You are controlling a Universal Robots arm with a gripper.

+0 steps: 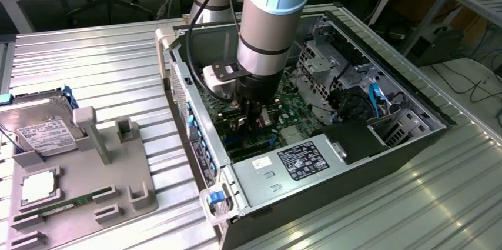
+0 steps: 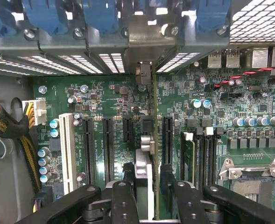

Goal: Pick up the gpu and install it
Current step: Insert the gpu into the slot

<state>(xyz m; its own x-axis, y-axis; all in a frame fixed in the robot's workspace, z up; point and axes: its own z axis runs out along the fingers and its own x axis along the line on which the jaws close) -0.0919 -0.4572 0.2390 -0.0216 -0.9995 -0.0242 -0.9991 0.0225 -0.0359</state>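
The gpu (image 2: 154, 116) stands edge-on on the green motherboard (image 2: 104, 98), upright in an expansion slot. Its silver end bracket (image 2: 144, 73) meets the rear wall of the case. My gripper (image 2: 155, 179) straddles the card's near end, one black finger on each side with a thin gap, so it is open. In the exterior view the gripper (image 1: 255, 122) reaches straight down into the open computer case (image 1: 408, 100), just above the motherboard, and the arm hides most of the card.
Empty black slots (image 2: 107, 144) and a white slot (image 2: 66, 149) lie beside the card, a memory stick (image 2: 188, 154) and CPU socket (image 2: 254, 182) on its other side. The power supply (image 1: 302, 159) fills the case's near end. A grey fixture (image 1: 117, 162) holds a hard drive (image 1: 43, 132) at the exterior view's left.
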